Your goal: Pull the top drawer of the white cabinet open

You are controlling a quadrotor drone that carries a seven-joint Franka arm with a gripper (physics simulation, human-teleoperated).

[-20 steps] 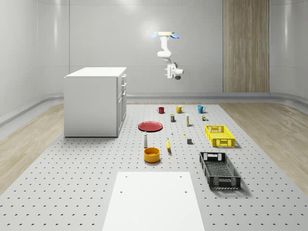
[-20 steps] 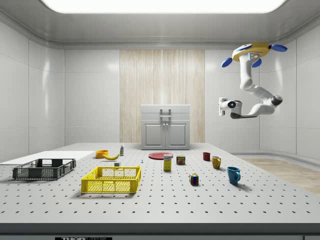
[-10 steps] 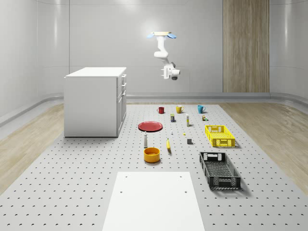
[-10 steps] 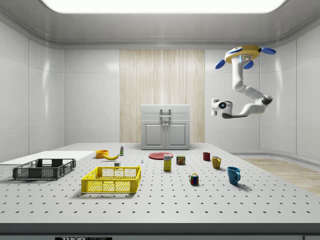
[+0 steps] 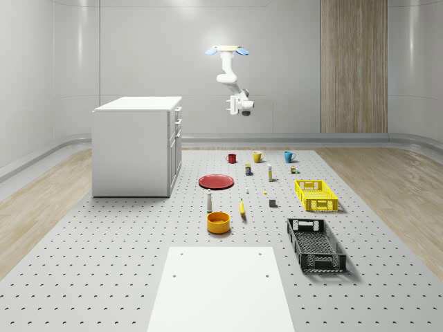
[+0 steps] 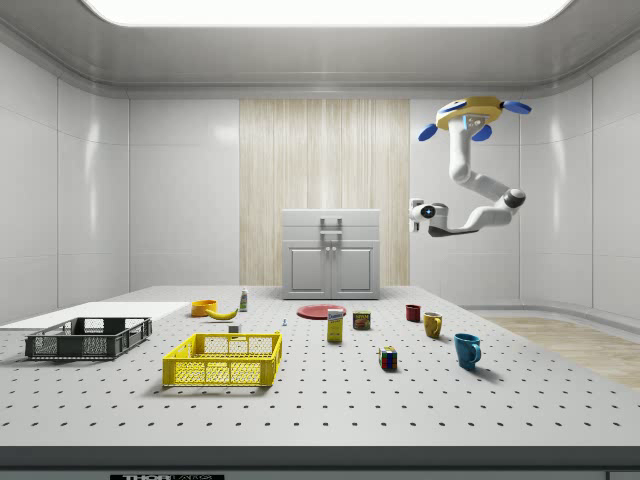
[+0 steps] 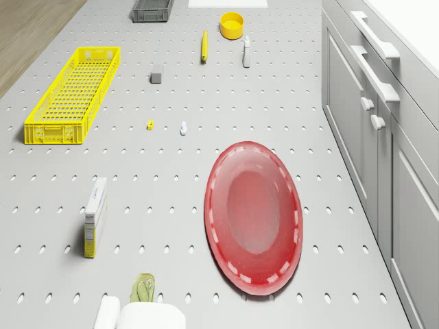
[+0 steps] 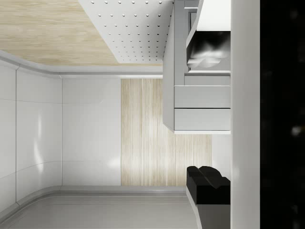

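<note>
Whole-scene view: white cabinet (image 5: 138,146) standing at the left of the perforated surface (image 5: 104,263), its drawer front facing the view's right; top drawer (image 5: 178,111) shut, flush with the front. Drone (image 5: 226,50) hovering high, well apart from the cabinet to its right and beyond the mugs; arm hanging below it, gripper (image 5: 232,105) level with the cabinet top, turned toward it. Side view: cabinet (image 6: 331,254) seen head-on at the far end; drone (image 6: 474,108) in the air at the view's upper right, over the surface's far right edge; gripper (image 6: 417,211) held out toward the view's left, level with the top drawer (image 6: 331,222), holding nothing. Whether the jaws stand apart or closed cannot be told. Drone view: red plate (image 7: 254,216) on the surface just beside the cabinet front; two bar handles, the upper being the top drawer handle (image 7: 375,35), closely stacked. Wrist view: cabinet (image 8: 200,102) ahead, seen upside down. Risks, as judged: the closely stacked handles invite a grasp on the lower drawer; hover drift on approach could knock the gripper against the front or slip it off the bar.
</note>
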